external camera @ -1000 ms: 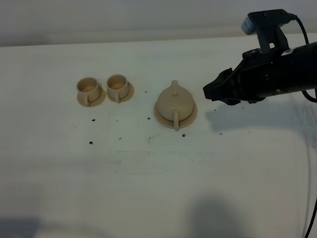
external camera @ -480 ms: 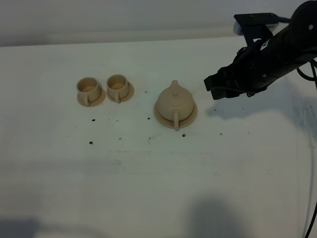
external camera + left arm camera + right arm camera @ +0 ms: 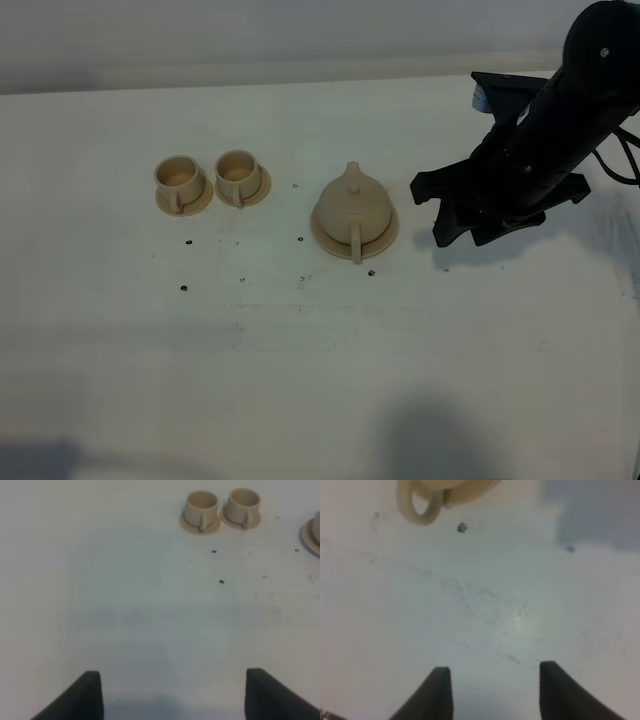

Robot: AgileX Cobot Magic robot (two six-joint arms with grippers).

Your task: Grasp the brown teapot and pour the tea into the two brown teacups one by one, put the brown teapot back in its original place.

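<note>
The brown teapot (image 3: 353, 205) is a squat pale tan dome with a knobbed lid and a loop handle. It sits on its wide saucer (image 3: 320, 233) mid-worktop, right of the two brown teacups (image 3: 180, 182). My right gripper (image 3: 433, 210) hangs just beside the teapot, jaws apart and empty. Its wrist view catches the handle and part of the body and saucer. My left gripper (image 3: 173, 680), also spread and empty, sees both cups. The worktop (image 3: 300, 350) is white and dark-specked.

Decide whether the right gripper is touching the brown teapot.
Apart. The exterior high view shows bare table between the right gripper and the brown teapot.
</note>
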